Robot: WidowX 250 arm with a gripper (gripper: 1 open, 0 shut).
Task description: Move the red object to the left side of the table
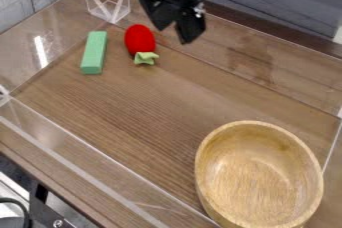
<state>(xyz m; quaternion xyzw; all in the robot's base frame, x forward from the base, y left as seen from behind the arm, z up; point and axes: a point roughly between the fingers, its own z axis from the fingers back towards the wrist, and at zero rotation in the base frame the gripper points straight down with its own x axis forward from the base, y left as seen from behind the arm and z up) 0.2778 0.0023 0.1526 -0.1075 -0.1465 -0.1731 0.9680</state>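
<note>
On the brown wood-grain table [174, 102], the small rounded red toy fruit [139, 39] looks light and soft; grip its body, not the leaves. At its two o'clock, black fingers [190, 24] spread open, empty.

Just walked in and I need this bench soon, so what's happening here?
A single robot arm is working over a wood-grain table with low clear walls. Its gripper is open and empty, hanging above the table just right of the red object, a small toy fruit with a green leafy end. That fruit lies on the table, not held, with a green block to its left. A wooden bowl sits empty at the near right. The fruit has not yet been picked up.
</note>
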